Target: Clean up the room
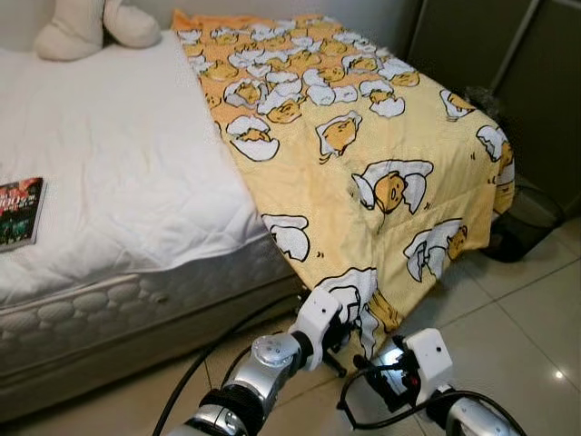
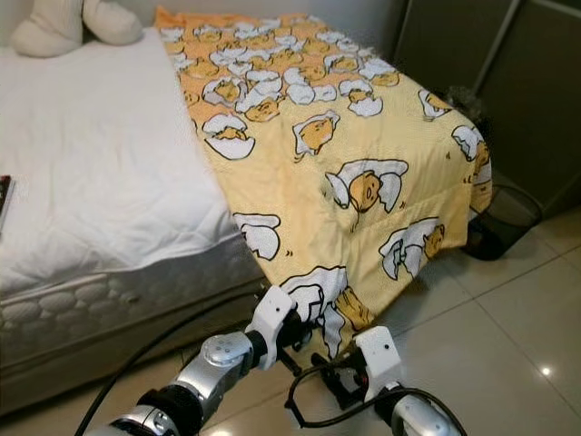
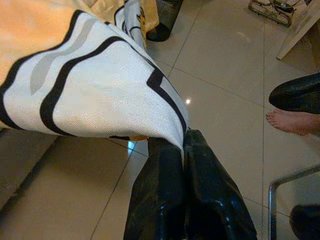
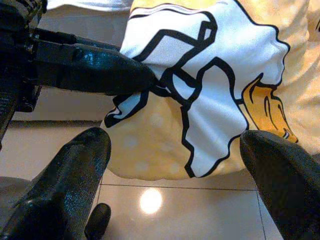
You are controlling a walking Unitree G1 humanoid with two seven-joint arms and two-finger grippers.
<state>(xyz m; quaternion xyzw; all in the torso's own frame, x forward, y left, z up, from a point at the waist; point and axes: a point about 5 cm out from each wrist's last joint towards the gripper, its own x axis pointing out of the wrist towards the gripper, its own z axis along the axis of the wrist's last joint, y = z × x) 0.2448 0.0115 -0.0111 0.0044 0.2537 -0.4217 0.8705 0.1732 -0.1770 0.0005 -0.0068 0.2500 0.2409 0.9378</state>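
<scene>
Blanket (image 1: 345, 154): yellow, printed with white egg-and-yolk cartoons, spread over the far side of the bed (image 1: 100, 173) and hanging off its foot end toward the tiled floor (image 1: 526, 318); its lowest corner droops right at the two claws.
Left claw (image 3: 184, 145): clenched on the blanket's hanging corner; in the left wrist view the two black fingers (image 3: 160, 200) are pressed together with the white, black-lined cloth pinched at their tips.
Right claw (image 4: 175, 145): released, its two fingers (image 4: 70, 180) spread wide just below and beside the same corner; the cloth hangs between them, and I cannot tell whether it touches either finger.
Left claw from the right wrist: its dark fingers reach in from the side and meet the edge of the white patch.
Book (image 1: 20, 212): lies flat on the white mattress, well apart from both claws.
Bin (image 1: 522, 222): dark mesh, on the floor beyond the blanket's far corner.
Person's foot (image 3: 292, 122): bare, on the tiles, away from the left claw.
</scene>
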